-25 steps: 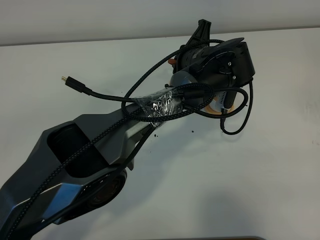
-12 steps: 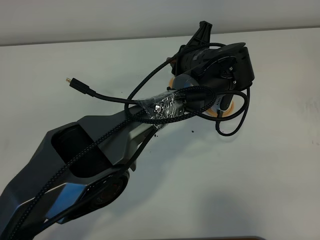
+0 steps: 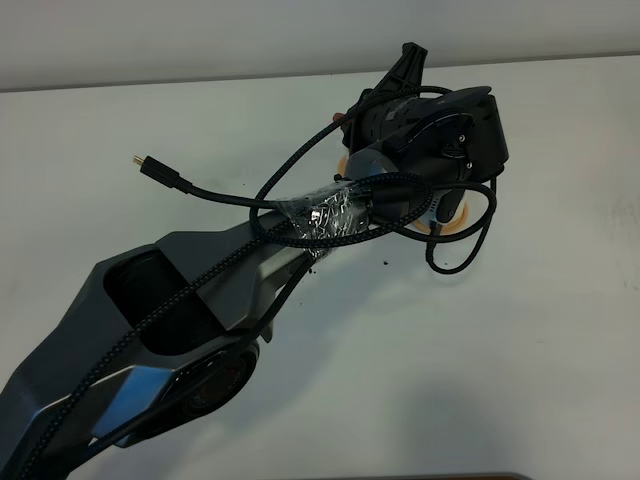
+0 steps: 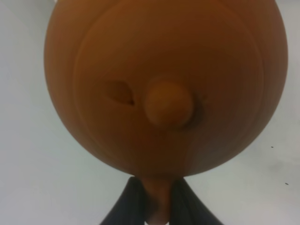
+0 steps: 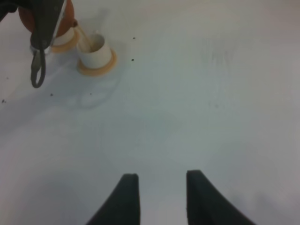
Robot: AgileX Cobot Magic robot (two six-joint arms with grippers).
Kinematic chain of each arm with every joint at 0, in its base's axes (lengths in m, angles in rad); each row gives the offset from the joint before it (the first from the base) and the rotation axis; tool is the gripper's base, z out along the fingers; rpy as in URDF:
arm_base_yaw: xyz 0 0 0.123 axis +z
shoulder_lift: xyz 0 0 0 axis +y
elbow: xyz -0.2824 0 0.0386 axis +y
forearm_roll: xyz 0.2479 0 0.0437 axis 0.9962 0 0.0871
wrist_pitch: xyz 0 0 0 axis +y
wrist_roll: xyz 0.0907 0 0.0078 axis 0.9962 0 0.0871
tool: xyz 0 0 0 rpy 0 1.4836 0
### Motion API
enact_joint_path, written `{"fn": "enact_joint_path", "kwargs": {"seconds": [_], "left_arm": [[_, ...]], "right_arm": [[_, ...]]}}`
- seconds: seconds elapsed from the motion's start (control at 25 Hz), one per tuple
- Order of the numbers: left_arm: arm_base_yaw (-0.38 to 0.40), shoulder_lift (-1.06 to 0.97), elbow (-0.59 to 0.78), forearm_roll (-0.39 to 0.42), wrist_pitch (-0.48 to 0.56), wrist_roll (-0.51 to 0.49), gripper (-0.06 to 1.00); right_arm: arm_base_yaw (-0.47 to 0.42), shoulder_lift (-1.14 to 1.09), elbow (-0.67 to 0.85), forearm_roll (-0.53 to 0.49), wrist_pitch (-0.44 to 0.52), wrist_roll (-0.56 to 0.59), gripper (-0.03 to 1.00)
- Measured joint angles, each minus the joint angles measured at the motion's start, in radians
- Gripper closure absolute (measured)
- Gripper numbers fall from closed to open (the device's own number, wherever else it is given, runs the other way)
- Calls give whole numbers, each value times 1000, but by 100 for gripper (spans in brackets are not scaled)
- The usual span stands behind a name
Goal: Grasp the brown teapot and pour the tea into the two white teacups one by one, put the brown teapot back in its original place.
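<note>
Left wrist has shifted since 1 s ago, baring orange-tan round saucer [image 3: 344,163]. Left end effector [image 4: 157,200] clamps squat orange-brown clay teapot [image 4: 164,79] by handle, upper centre of high view, above small white cylindrical teacup [image 5: 95,47]. Right end effector [image 5: 157,187]: jaws apart, empty. Advice: tilt slowly, spout centred.

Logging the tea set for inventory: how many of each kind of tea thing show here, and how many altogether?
squat orange-brown clay teapot: 1
small white cylindrical teacups: 2, one partly hidden
round orange-tan saucers: 2
Total: 5
</note>
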State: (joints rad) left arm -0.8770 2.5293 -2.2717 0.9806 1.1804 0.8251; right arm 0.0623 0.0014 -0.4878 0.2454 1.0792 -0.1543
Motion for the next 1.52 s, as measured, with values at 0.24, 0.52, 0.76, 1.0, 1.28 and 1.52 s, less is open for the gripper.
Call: {"fn": "enact_joint_path", "kwargs": {"seconds": [0.24,0.52,0.76,1.0,1.28,1.52], "left_arm": [[0,0,0,8,-3,10,83],[-7,0,0,25,-18,31,83],[-9,0,0,45,-30,54,83],[-9,0,0,46,-39,74,83],[-9,0,0,49,-43,84,83],[-9,0,0,70,-46,87,83]], "right_arm": [[0,0,0,0,0,0,73],[0,0,0,0,0,0,73],[0,0,0,0,0,0,73],[0,0,0,0,0,0,73],[0,0,0,0,0,0,73],[0,0,0,0,0,0,73]]}}
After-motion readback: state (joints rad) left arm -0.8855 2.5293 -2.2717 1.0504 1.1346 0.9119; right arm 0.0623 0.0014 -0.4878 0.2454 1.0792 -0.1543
